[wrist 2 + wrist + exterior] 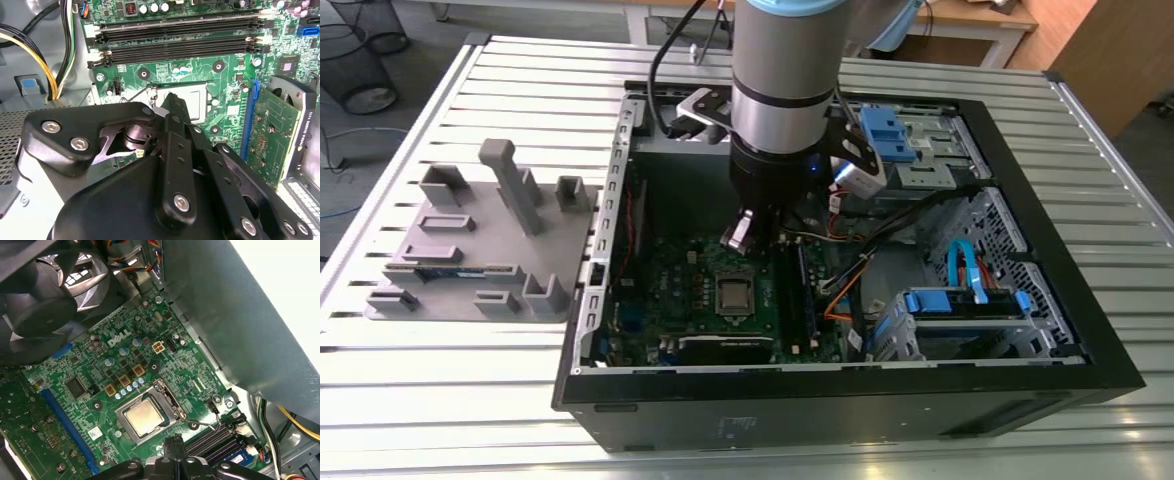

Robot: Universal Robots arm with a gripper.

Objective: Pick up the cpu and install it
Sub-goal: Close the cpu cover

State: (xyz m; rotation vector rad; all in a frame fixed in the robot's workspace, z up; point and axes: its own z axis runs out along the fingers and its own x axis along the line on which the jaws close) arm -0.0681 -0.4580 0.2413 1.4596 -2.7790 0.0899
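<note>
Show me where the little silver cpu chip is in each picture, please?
Exterior view: the cpu sits in its socket on the green motherboard, just under the gripper.
First wrist view: the cpu lies flat in the socket, just beyond the gripper.
Second wrist view: a pale bit of the cpu peeks out past the gripper.
Shared landmark: the long black memory slots beside the socket.

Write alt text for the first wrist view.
A small square silvery cpu sits in the metal-framed socket of a green motherboard, with the black gripper close beside the socket, not touching the chip. A black fan and the grey case wall flank the board.
</note>
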